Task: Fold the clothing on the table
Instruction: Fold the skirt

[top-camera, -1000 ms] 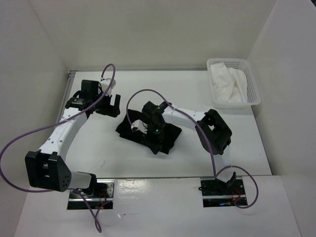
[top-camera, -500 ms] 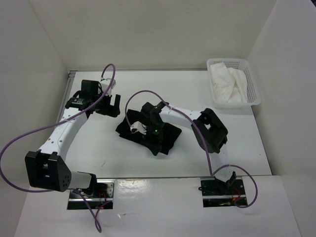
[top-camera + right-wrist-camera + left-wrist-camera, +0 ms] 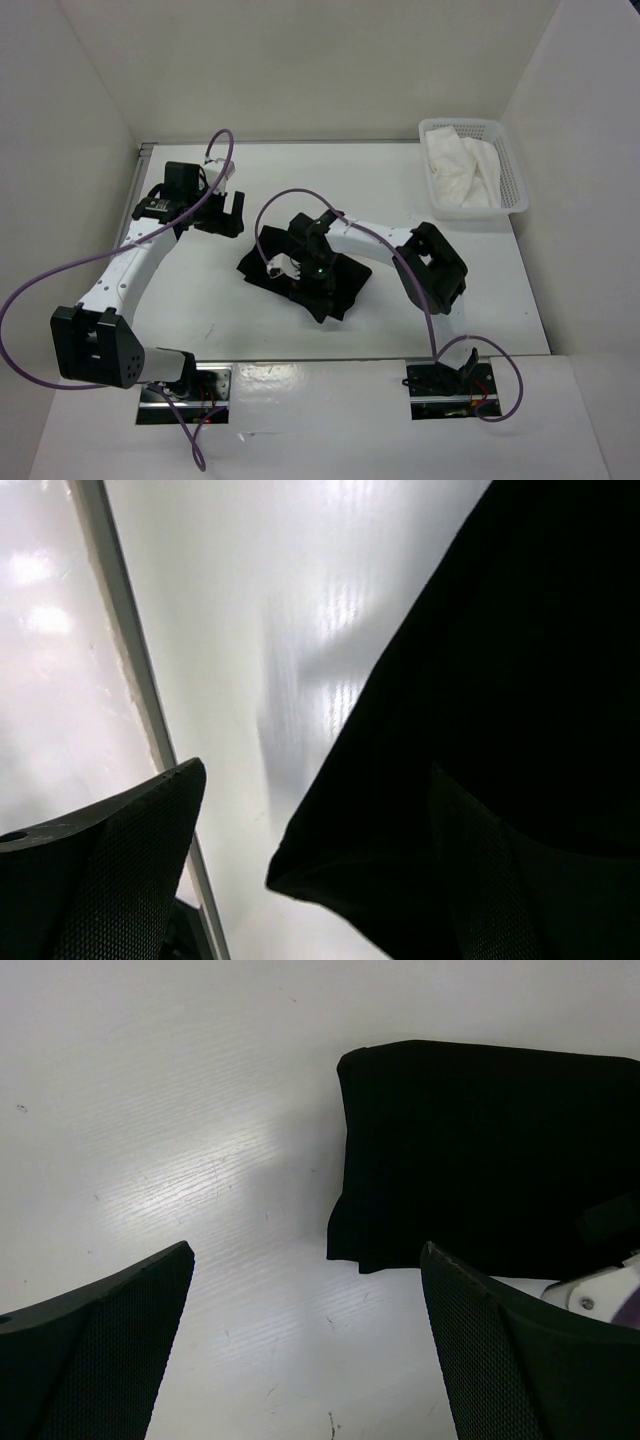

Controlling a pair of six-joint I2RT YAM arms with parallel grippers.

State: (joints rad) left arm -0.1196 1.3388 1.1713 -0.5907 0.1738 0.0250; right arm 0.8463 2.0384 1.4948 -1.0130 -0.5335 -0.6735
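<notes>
The black clothing (image 3: 262, 262) lies rumpled in the middle of the white table (image 3: 200, 300). My right gripper (image 3: 312, 290) hangs low over it, jaws open. In the right wrist view a pointed corner of the clothing (image 3: 330, 860) sits between the wide-apart fingers (image 3: 110, 870) of the right gripper (image 3: 310, 870), and the other finger stands over the black fabric. My left gripper (image 3: 225, 212) hovers open above bare table, left of the clothing. In the left wrist view the clothing (image 3: 480, 1150) lies ahead and right of the left gripper (image 3: 305, 1360), apart from it.
A white mesh basket (image 3: 515, 190) holding a white cloth (image 3: 460, 170) stands at the back right. A thin metal rail (image 3: 120, 620) runs along the table's edge. White walls close in the table on the left, back and right.
My right arm has shifted a little over the clothing, and the fabric's outline has moved slightly toward the near side. The left arm has stayed still.
</notes>
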